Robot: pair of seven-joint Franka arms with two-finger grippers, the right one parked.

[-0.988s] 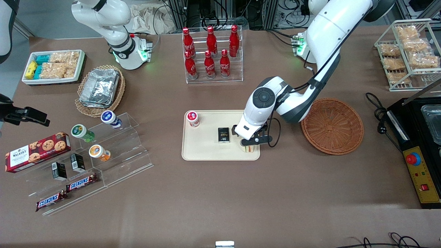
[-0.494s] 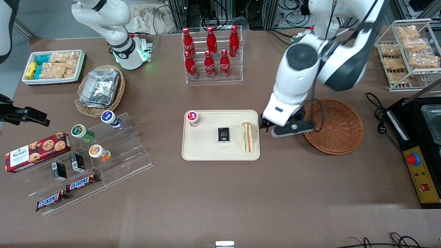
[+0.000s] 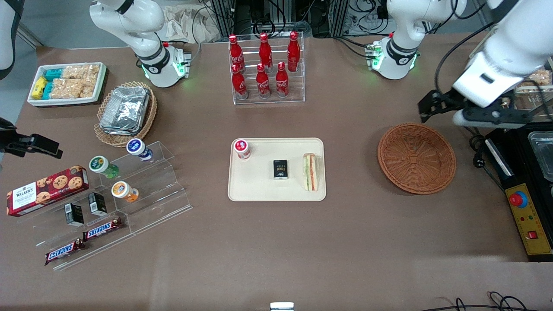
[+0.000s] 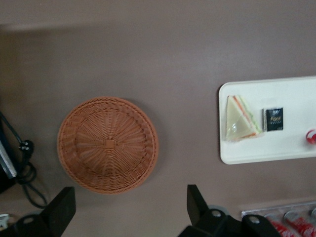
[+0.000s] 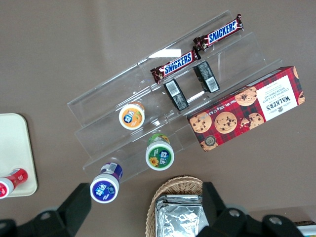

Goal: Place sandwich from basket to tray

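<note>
The sandwich (image 3: 312, 172) lies on the cream tray (image 3: 259, 192), at the tray's end toward the working arm. It also shows in the left wrist view (image 4: 239, 120) on the tray (image 4: 276, 150). The round reddish-brown basket (image 3: 417, 157) sits empty beside the tray, toward the working arm's end of the table; it also shows in the left wrist view (image 4: 107, 144). My left gripper (image 3: 427, 111) hangs high above the table, farther from the front camera than the basket. In the left wrist view the gripper (image 4: 129, 210) is open and empty, its fingers wide apart.
A small black box (image 3: 281, 169) and a red-capped bottle (image 3: 242, 149) also sit on the tray. A rack of cola bottles (image 3: 265, 65) stands farther back. A black appliance (image 3: 529, 172) and a wire snack rack (image 3: 510, 65) stand at the working arm's end.
My gripper let go of the sandwich on the tray, rose, and swung away past the basket toward the working arm's end. The sandwich stays on the tray.
</note>
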